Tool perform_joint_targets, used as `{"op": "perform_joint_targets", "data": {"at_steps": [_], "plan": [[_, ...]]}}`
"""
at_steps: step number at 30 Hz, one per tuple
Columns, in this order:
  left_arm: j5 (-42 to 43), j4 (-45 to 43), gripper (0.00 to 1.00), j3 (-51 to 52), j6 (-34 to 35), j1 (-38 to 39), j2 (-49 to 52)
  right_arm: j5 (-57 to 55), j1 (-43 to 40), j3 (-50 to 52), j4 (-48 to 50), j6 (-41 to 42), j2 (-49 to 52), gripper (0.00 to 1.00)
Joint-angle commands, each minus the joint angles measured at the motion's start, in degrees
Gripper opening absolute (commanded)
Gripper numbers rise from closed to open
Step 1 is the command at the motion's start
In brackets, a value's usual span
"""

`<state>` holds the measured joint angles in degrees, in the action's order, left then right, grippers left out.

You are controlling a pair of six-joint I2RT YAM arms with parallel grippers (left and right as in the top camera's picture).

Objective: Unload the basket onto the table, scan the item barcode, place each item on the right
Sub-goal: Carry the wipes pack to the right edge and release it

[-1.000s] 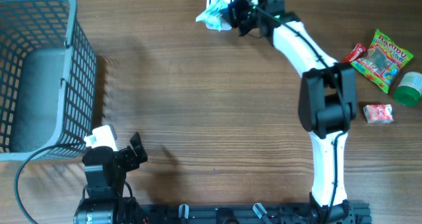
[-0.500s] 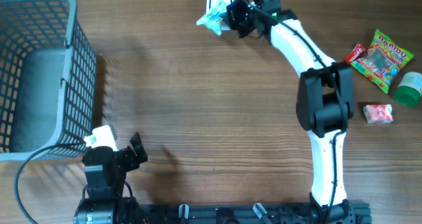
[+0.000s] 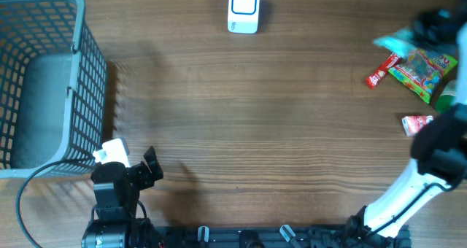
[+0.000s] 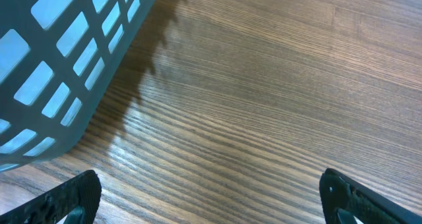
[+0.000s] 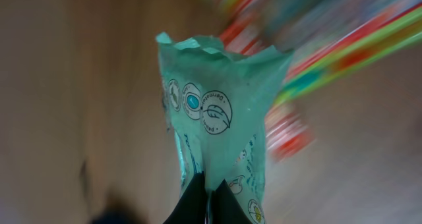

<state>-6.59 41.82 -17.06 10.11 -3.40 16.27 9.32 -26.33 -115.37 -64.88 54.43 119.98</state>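
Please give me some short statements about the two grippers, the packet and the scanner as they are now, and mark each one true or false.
1. The right gripper holds a teal packet, with its jaws shut on it. True.
2. The teal packet lies in the basket. False: the right gripper holds it at the right side of the table, near the sweets bag.
3. The left gripper is open and holds nothing. True.
4. The white scanner touches the basket. False: it sits at the middle of the far edge, apart from the basket.
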Motion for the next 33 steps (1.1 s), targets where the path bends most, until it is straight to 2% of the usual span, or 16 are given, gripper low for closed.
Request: {"op": "perform_joint_targets", "data": {"at_steps": [1,6,10,12,13,14,15,16,17,18,20,23,30,33], "plan": [[-0.57,-0.13,1.0,0.13,-0.7,0.02,-0.15,-11.76,-9.62,3.28,-0.72,-5.14,-0.17,0.05],[-0.57,-0.13,1.0,0.13,-0.7,0.02,-0.15,-13.03,-19.26,5.25,0.83,-9.44,-0.2,0.04],[-0.57,-0.13,1.0,0.13,-0.7,0.02,-0.15,-13.35,-22.95,5.25,2.99,-9.64,-0.2,0.05],[-0.57,-0.13,1.0,0.13,-0.7,0.02,-0.15,-14.36,-23.8,5.27,4.42,-13.62,-0.17,0.08],[-0.57,-0.13,1.0,0.13,-0.7,0.02,-0.15,-16.9,-23.78,5.27,4.09,-13.99,0.11,0.17],[-0.57,-0.13,1.0,0.13,-0.7,0.02,-0.15,-18.8,-23.71,5.27,3.72,-13.94,0.35,0.3],[-0.57,-0.13,1.0,0.13,-0.7,0.02,-0.15,-19.12,-23.67,5.27,3.32,-13.99,0.57,0.55],[-0.57,-0.13,1.0,0.13,-0.7,0.02,-0.15,-17.29,-23.67,5.27,2.62,-14.01,0.57,0.67],[-0.57,-0.13,1.0,0.13,-0.7,0.02,-0.15,-12.7,-23.71,5.09,2.56,-14.62,0.37,0.86],[-0.57,-0.13,1.0,0.13,-0.7,0.02,-0.15,-7.96,-23.78,4.76,2.4,-15.87,0.11,0.99],[-0.57,-0.13,1.0,0.13,-0.7,0.02,-0.15,1.05,-23.47,3.17,0.42,-17.29,-1.68,0.99],[-0.57,-0.13,1.0,0.13,-0.7,0.02,-0.15,2.91,-21.05,2.82,-1.05,-19.52,-8.5,1.0],[-0.57,-0.13,1.0,0.13,-0.7,0.02,-0.15,19.78,-8.07,2.82,-1.46,-30.45,-33.62,1.0],[-0.57,-0.13,1.0,0.13,-0.7,0.02,-0.15,22.1,-2.43,2.84,-7.08,-30.93,-42.56,1.0]]}}
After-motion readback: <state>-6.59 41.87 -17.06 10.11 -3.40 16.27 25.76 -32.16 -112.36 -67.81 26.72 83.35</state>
